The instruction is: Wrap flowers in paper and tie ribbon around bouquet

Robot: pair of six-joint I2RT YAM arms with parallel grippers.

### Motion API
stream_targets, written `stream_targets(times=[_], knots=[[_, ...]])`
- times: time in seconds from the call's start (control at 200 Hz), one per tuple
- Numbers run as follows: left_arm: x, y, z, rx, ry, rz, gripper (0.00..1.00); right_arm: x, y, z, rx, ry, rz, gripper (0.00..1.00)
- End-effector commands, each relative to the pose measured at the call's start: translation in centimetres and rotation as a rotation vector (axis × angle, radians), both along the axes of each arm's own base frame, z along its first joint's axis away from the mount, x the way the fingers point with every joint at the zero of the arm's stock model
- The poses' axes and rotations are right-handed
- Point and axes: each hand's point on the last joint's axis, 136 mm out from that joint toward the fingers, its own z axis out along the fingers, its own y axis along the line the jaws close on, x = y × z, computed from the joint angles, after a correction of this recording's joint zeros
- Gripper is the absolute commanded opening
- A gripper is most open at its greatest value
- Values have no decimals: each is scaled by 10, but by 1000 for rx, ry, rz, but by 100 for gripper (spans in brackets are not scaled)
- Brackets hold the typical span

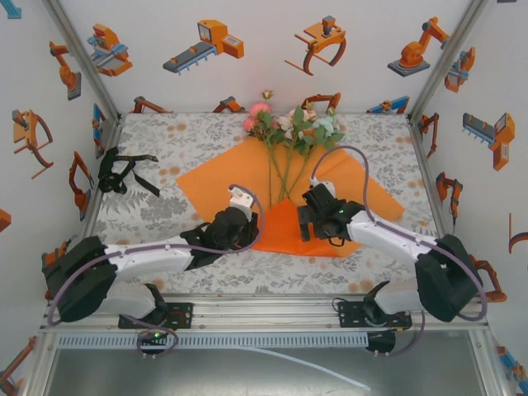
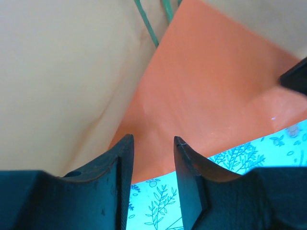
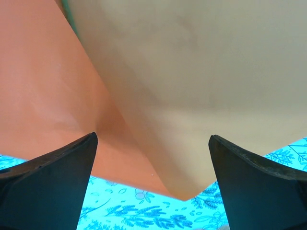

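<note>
1. The paper (image 1: 213, 188) lay spread on the table (image 1: 165, 136), and its near corner looked folded over.
2. The flowers (image 1: 289, 132) rested on it, blooms at the far side and stems running toward the arms.
3. The left claw (image 2: 153, 138) stood partly open at the paper's near edge, holding nothing.
4. The right claw (image 3: 152, 139) gaped wide over the fold, empty.
5. The ribbon (image 1: 124, 172) lay bunched at the far left, well apart.

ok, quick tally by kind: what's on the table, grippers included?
Flower bunch: 1
Orange paper sheet: 1
Black ribbon: 1
Grippers: 2 (left gripper, right gripper)
Total: 5
</note>
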Motion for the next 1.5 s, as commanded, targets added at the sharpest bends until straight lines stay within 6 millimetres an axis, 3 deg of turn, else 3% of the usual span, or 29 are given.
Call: stream_targets(times=[0.0,0.18,0.255,0.335,0.491,0.666,0.796,0.981,1.111,1.302,1.492], knots=[[6,-12,-18,-38,82,3,35,-7,2,35,116,-36,-69,87],[13,0,-52,21,137,89,26,-35,58,49,426,-20,-125,85],[12,12,-59,34,149,136,25,-39,80,38,550,22,-186,82],[10,22,-64,40,155,168,25,-35,86,21,603,40,-241,79],[5,29,-67,13,167,181,26,-38,50,-19,484,41,-357,76],[3,34,-52,-27,130,169,31,-52,5,-40,393,34,-442,75],[4,51,-59,-20,147,205,32,-61,-19,-53,349,34,-481,75],[1,76,-66,10,169,285,32,-66,-43,-53,325,15,-526,75],[-1,90,-74,4,199,328,32,-67,-49,-56,331,31,-536,75],[-25,67,-84,-58,332,194,24,-62,-45,-53,299,36,-495,75],[-61,62,-97,-110,473,206,23,-53,-72,-45,190,35,-520,76]])
